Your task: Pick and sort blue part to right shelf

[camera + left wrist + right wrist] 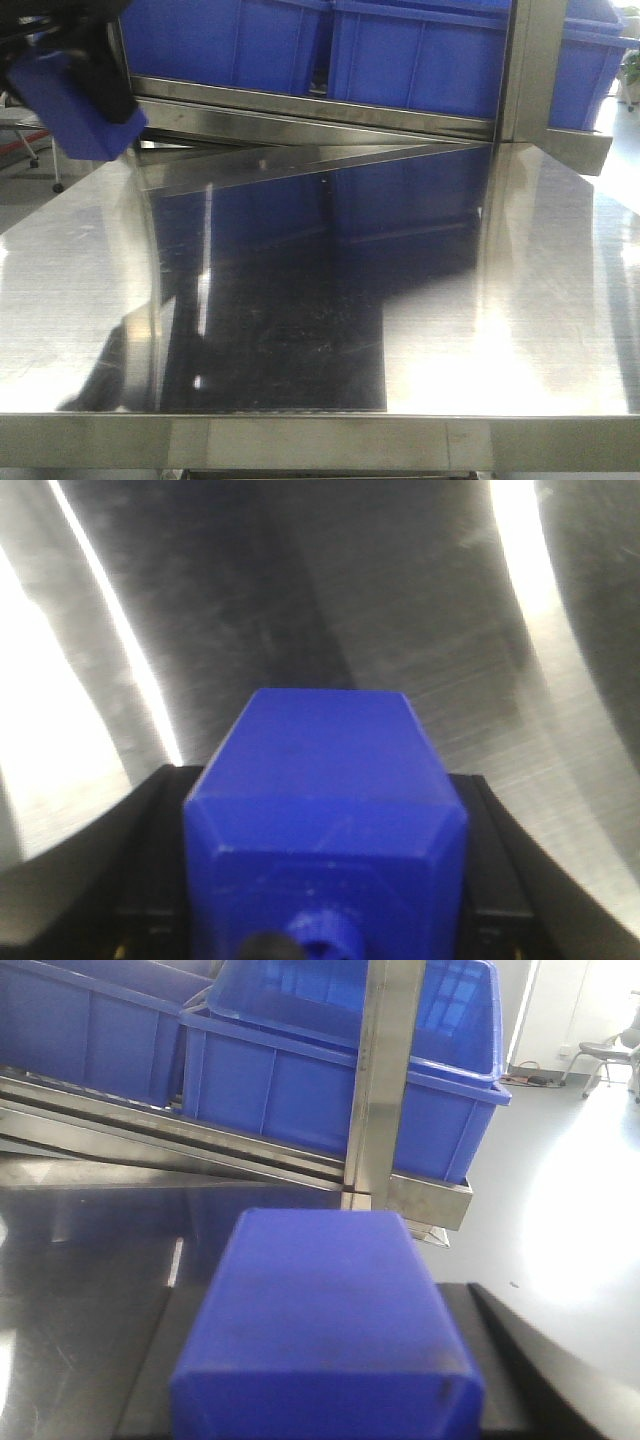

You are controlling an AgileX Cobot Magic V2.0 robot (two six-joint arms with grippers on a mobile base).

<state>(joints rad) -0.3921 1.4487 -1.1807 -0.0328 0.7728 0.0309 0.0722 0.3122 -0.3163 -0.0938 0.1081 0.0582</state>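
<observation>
Surface: a brushed steel surface (560, 300) filled the lower frame of the front view. Its front lip ran along the bottom edge, and a dark blue reflection lay across its middle.
Left pincer: the left pincer (325, 790) was clamped on the blue part (320, 860). In its own wrist view, black fingers (150, 870) pressed against both flanks of the part.
Blue part: it was held clear of the surface, in the upper left corner of the front view. In the left wrist view it filled the lower centre, with its round knob (320, 942) at the bottom edge and bare steel above it in the frame.
Right pincer: the right pincer (325, 1400) gripped a blue block (320, 1310). A dark finger (515, 1360) lay close along the block's lower right side, and a dark shape flanked its left.
Blue block: it sat at the lower centre of the right wrist view, with a flat face up. No knob showed from this angle.
Right shelf: the right shelf (520, 70) was a steel rack across the top of the front view. A vertical upright stood at upper right, and sloping rails ran under the bins.
Bins: large blue bins (420, 60) sat side by side on the rails, behind the upright.
Beyond: a pale floor (570, 1210) and a chair (600, 1060) showed in the upper right of the right wrist view.
</observation>
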